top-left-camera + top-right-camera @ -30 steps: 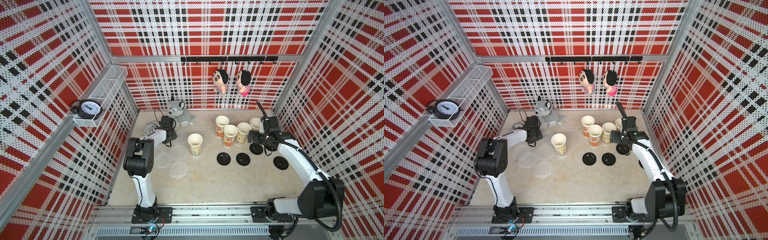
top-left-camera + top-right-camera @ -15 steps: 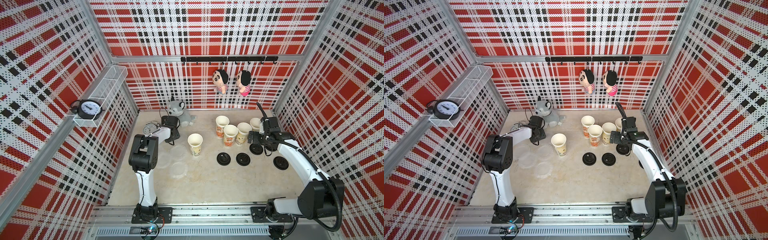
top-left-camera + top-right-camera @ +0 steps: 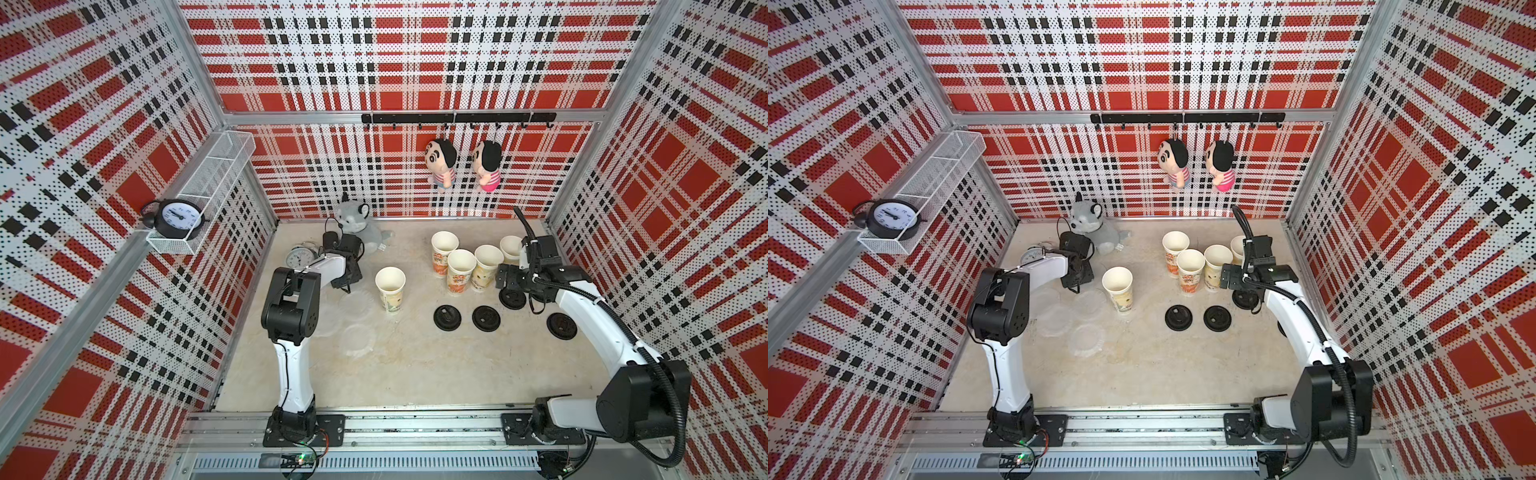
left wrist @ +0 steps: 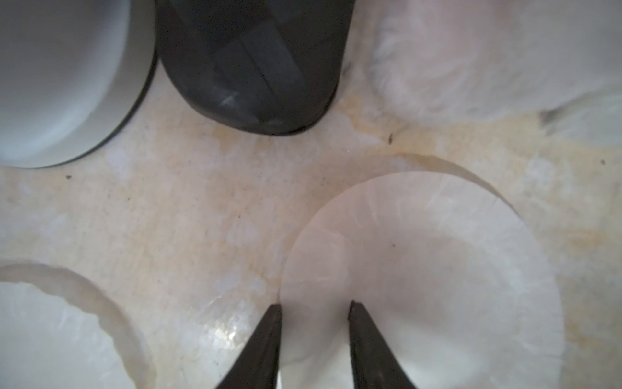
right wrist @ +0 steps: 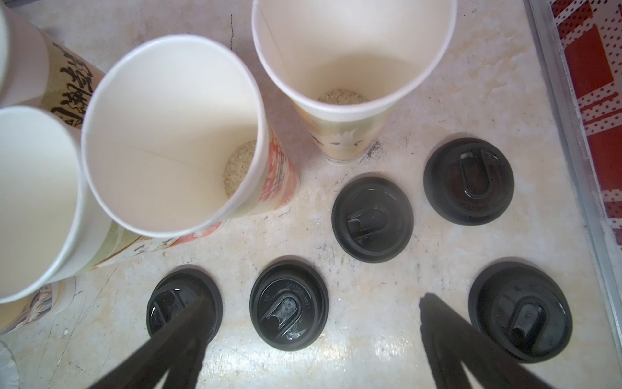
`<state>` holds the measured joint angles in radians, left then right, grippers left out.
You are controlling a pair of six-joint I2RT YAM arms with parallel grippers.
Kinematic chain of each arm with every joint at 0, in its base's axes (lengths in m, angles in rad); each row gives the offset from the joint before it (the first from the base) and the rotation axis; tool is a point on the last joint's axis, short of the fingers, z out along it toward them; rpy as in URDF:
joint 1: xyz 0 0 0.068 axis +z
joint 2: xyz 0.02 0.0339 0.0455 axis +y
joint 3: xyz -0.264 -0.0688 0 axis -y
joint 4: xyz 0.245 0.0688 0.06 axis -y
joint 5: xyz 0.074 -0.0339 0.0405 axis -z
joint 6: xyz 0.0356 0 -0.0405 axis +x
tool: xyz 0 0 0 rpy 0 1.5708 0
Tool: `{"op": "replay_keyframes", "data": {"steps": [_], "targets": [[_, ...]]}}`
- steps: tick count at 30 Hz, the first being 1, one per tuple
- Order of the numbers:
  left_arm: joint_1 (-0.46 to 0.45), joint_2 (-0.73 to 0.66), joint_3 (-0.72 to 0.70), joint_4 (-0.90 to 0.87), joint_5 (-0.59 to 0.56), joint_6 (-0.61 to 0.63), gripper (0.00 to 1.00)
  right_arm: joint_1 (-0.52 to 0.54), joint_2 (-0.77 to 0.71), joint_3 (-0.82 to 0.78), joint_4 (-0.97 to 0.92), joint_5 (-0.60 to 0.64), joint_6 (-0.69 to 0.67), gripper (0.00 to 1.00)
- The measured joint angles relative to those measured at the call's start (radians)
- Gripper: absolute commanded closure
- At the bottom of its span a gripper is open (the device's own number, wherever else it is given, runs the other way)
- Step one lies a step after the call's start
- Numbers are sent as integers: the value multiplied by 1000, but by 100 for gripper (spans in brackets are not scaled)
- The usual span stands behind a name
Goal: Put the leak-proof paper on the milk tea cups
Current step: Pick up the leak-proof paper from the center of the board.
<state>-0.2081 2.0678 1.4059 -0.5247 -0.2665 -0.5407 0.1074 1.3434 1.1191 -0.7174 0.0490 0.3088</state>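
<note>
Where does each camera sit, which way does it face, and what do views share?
Top views: high at the front, facing down toward the back wall; both white arms show whole.
Left wrist: on the left arm, facing down past left gripper at a translucent round film sheet.
Right wrist: on the right arm, facing down past open right gripper at tall white printed paper cups and black round plastic lids.
Shared: top views show those cups and lids too.

both top views look steeply down from high at 6 o'clock over the whole table (image 3: 457, 374), the left wrist view sits close above a leak-proof paper (image 4: 437, 269), the right wrist view higher over the milk tea cups (image 5: 168, 134) at 2 o'clock.
</note>
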Motion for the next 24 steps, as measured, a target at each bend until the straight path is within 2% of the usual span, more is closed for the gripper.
{"op": "replay_keyframes", "data": {"steps": [10, 17, 24], "targets": [[4, 0, -8, 11, -9, 7, 83, 0, -13, 0, -20, 0, 0, 1], [6, -2, 39, -56, -10, 26, 99, 0, -13, 2, -29, -1, 7, 1], [15, -67, 171, -124, -11, 44, 100, 2, -33, 2, -38, -8, 19, 1]]}}
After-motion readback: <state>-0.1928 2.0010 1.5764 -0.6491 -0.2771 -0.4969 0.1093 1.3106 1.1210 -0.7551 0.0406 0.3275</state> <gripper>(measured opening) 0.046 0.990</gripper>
